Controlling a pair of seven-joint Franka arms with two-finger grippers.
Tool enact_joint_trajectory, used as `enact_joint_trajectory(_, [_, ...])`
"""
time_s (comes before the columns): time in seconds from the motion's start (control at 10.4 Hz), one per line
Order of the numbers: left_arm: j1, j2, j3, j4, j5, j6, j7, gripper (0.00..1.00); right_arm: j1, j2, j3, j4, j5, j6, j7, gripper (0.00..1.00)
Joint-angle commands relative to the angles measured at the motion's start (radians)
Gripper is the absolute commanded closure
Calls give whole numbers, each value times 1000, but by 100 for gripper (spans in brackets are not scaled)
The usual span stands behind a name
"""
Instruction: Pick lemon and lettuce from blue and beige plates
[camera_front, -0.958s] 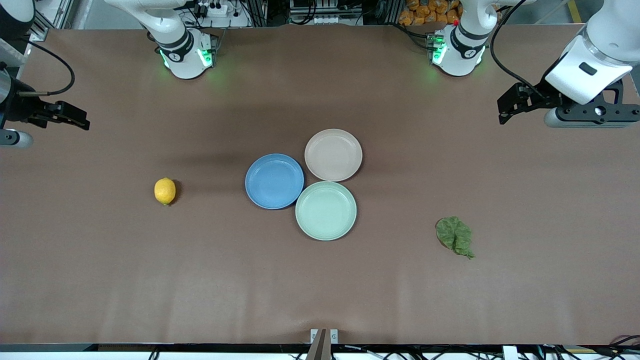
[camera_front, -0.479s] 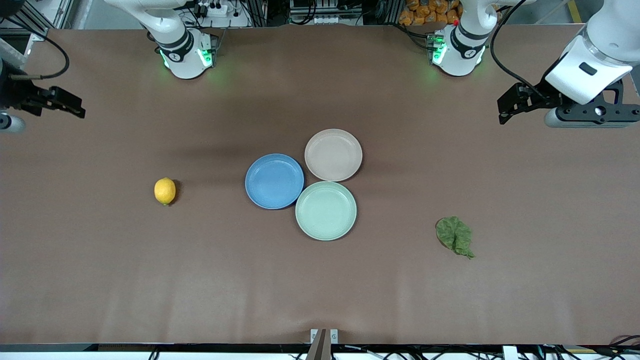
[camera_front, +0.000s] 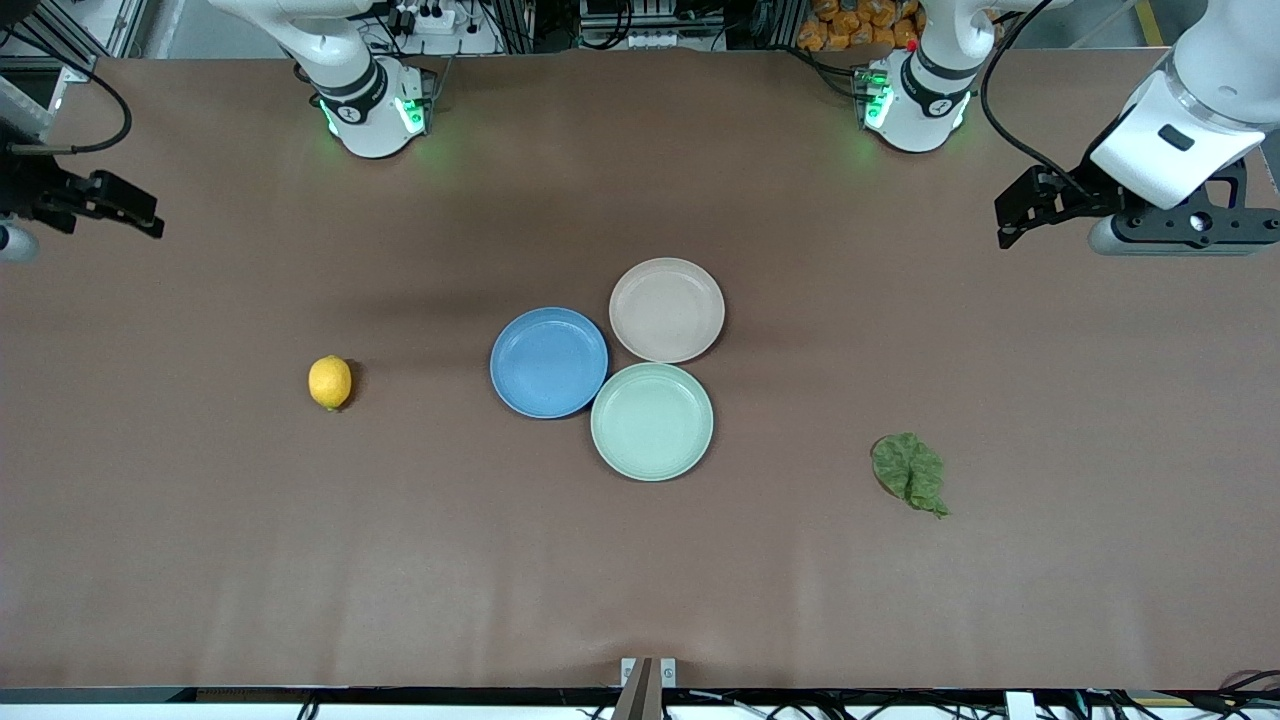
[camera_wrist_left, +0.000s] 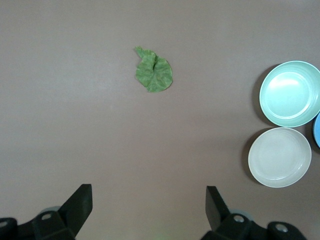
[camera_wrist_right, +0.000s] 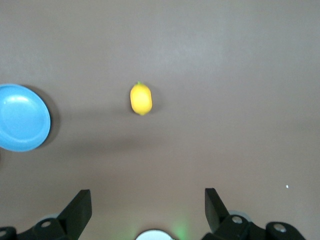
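The lemon (camera_front: 330, 382) lies on the bare table toward the right arm's end; it also shows in the right wrist view (camera_wrist_right: 141, 98). The lettuce (camera_front: 909, 472) lies flat on the table toward the left arm's end, also in the left wrist view (camera_wrist_left: 154, 74). The blue plate (camera_front: 548, 362) and beige plate (camera_front: 667, 309) sit empty at mid-table, nearly touching. My right gripper (camera_front: 148, 224) is open and empty, high over the table's edge at its arm's end. My left gripper (camera_front: 1008, 222) is open and empty, high over its end of the table.
A pale mint-green plate (camera_front: 652, 421) sits empty against the blue and beige plates, nearer the front camera. Both arm bases (camera_front: 372, 105) stand along the table's edge farthest from the camera.
My right gripper has drawn back upward and toward the table's edge at its arm's end. The left arm, lemon, lettuce and plates have not moved.
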Motion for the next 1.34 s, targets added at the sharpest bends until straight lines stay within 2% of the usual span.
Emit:
enact_joint_trajectory(0.0, [9, -7, -2, 4, -13, -17, 19, 0, -18, 32, 5, 53, 6, 19, 8, 0])
enact_joint_trajectory(0.19, [11, -6, -2, 4, -13, -17, 19, 0, -12, 82, 4, 124, 6, 10, 4, 0])
enact_joint_trajectory(1.25, [13, -6, -4, 4, -15, -17, 19, 0, -21, 98, 4, 128, 11, 22, 5, 0])
